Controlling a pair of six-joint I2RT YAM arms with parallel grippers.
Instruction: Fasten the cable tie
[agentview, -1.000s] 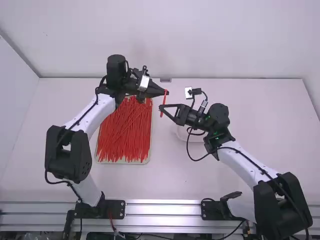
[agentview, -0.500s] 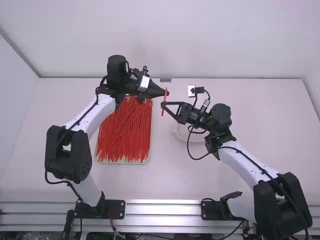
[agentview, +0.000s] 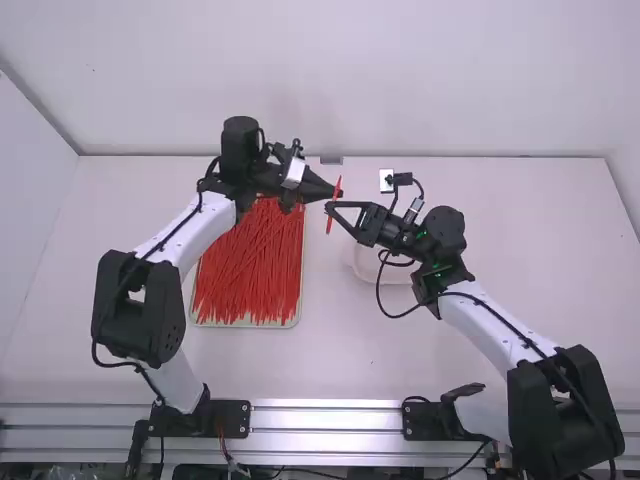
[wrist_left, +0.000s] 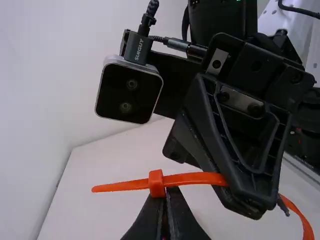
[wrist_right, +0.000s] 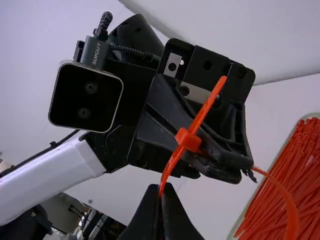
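Above the tabletop's (agentview: 520, 230) far middle, beside the far right corner of the tray (agentview: 301, 300) of red ties, the left hand (agentview: 330, 188) and right hand (agentview: 330, 207) meet, each clamped on one raised cable tie (agentview: 334, 198).

- The left arm (agentview: 180, 240) is built of white links joined by black joints, with a bulky black shoulder block (agentview: 135, 320).
- The right arm (agentview: 490, 325) is made alike; a green light (agentview: 420, 236) is lit on its black wrist joint, and a thin black cable (agentview: 380, 292) is looped beside it.
- A boxy camera (wrist_left: 129, 94), black-faced, silver-rimmed and two-lensed, is fixed at each wrist and fed through a grey plug (wrist_left: 136, 45).
- The right gripper (agentview: 330, 207) is shaped as a black ribbed triangular frame carrying a silver plate (wrist_left: 243, 102) with screws (wrist_left: 224, 96).
- The left gripper (wrist_left: 162, 202) is black too, tapered to narrow tips.
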